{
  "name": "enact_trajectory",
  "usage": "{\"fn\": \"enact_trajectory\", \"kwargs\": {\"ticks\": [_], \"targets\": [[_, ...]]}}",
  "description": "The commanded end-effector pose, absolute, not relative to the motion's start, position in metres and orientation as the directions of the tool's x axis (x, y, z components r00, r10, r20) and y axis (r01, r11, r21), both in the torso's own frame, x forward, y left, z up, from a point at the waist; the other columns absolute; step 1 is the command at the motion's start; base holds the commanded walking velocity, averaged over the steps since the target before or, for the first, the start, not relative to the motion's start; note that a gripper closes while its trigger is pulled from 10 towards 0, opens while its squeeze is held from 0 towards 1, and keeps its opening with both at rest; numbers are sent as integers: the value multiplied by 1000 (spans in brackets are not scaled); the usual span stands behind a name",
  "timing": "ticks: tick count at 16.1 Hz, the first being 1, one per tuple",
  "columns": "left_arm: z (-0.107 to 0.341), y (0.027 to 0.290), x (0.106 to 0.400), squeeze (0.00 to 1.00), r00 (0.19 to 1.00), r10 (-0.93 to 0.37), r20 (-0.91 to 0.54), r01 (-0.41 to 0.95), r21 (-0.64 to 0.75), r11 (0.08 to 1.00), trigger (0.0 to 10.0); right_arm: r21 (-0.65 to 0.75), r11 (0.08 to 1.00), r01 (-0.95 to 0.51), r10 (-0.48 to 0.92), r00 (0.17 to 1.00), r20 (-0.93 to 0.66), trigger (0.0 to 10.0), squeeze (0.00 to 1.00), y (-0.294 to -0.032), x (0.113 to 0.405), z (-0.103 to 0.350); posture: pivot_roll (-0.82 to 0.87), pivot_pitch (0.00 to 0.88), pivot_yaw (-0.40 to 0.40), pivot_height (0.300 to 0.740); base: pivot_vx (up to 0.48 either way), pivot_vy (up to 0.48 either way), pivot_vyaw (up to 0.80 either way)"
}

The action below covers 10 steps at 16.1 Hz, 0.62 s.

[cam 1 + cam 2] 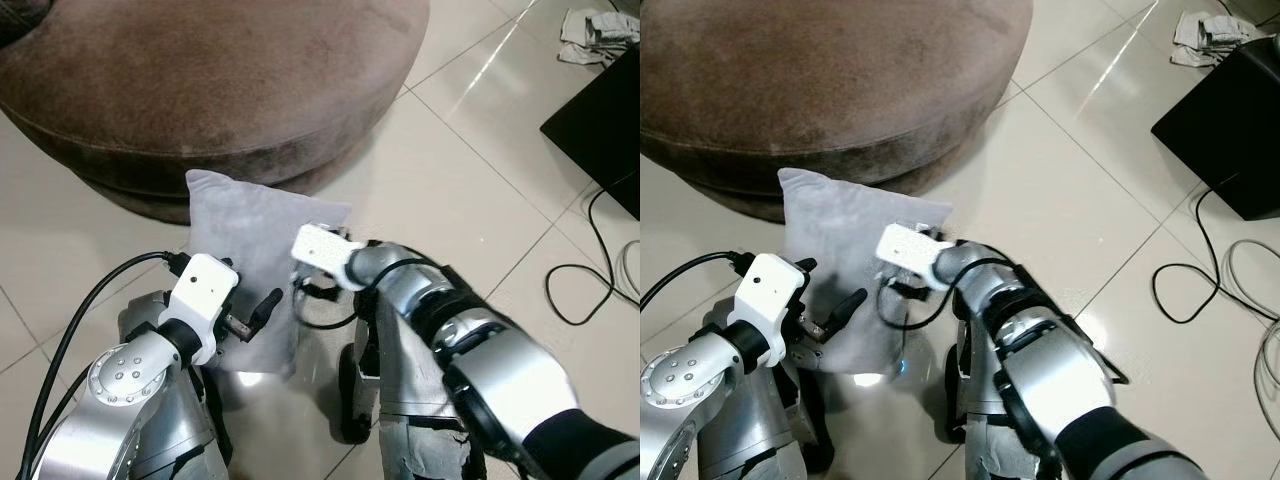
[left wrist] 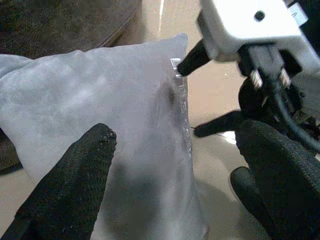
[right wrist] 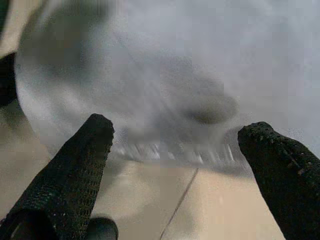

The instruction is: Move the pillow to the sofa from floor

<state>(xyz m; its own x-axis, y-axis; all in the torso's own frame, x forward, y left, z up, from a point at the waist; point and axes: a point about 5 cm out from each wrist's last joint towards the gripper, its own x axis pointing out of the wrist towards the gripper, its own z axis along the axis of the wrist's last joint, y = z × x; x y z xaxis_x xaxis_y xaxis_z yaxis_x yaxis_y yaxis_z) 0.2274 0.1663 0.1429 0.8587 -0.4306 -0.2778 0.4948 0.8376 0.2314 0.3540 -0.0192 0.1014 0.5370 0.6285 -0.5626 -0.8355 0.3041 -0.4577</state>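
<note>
Flanking the grey pillow propped on the floor against the brown sofa, left gripper and right gripper both spread wide, fabric between neither pair yet (soft edge likely slipping if pinched shallowly).

A home living room, judging by furnishings. Glossy cream floor tiles underfoot, grout lines running diagonally. Beyond the left pincer and right pincer, a big round brown suede sofa. Between both pincers, a grey pillow standing on the tiles against that seat. Well off past the right pincer: black cables looped on the floor, a flat black panel, a crumpled cloth.
</note>
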Motion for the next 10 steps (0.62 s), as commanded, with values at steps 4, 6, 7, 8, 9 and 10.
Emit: {"fn": "enact_trajectory", "kwargs": {"ticks": [4, 6, 7, 8, 9, 10], "targets": [[141, 163, 222, 0, 848, -445, -289, 513, 231, 827, 10000, -412, 310, -857, 641, 509, -575, 10000, 0, -14, 348, 95, 55, 391, -191, 455, 0, 0, 0], [140, 162, 223, 0, 849, -441, -290, 509, 225, 831, 10000, -389, 389, -835, 634, 549, -545, 10000, 0, -22, 354, 99, 49, 370, -187, 455, 0, 0, 0], [139, 161, 224, 0, 852, -438, -288, 504, 219, 836, 10000, -366, 428, -826, 635, 563, -529, 10000, 0, -26, 357, 102, 49, 370, -187, 455, 0, 0, 0], [139, 163, 228, 0, 870, -410, -274, 465, 183, 866, 10000, -339, 468, -817, 641, 577, -506, 10000, 0, -30, 360, 105, 36, 334, -177, 455, 0, 0, 0], [139, 164, 232, 0, 889, -375, -261, 419, 136, 898, 10000, -309, 507, -805, 647, 592, -481, 10000, 0, -34, 363, 109, 36, 334, -177, 455, 0, 0, 0], [133, 170, 241, 0, 923, -289, -253, 308, 40, 951, 10000, -271, 568, -777, 643, 625, -443, 10000, 0, -44, 368, 114, 21, 285, -160, 455, 0, 0, 0]]}}
